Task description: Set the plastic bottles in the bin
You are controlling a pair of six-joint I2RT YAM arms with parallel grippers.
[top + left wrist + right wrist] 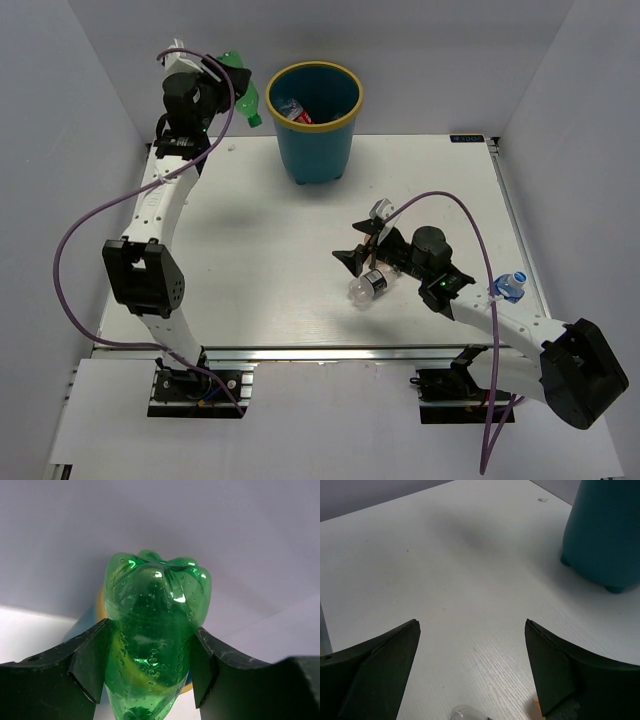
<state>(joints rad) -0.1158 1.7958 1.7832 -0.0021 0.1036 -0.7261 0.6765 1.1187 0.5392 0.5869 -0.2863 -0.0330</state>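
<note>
The left gripper (147, 662) is clamped on a green bottle (156, 605). Its two dark fingers (90, 667) press the body from either side, and the lobed base points up toward the wrist camera. In the top view the pair sits in the upper left of the frame, just left of the bin (316, 150), and the bottle is not yet over the yellow rim.

To drop it well, I judge the arm should carry the bottle rightward until it hangs wholly above the opening, and only then part the fingers. Releasing early risks a bounce off the rim.

A red-labelled bottle (293, 111) already lies inside the bin. At centre right the right gripper (368, 262) stands wide open, holding nothing, over a clear bottle (366, 286) lying on the table (260, 260). A blue-capped bottle (511, 288) lies at the right edge.

No writing can be read: the red label is too small, and so is the dark tag (466, 139) on the table's far edge.
</note>
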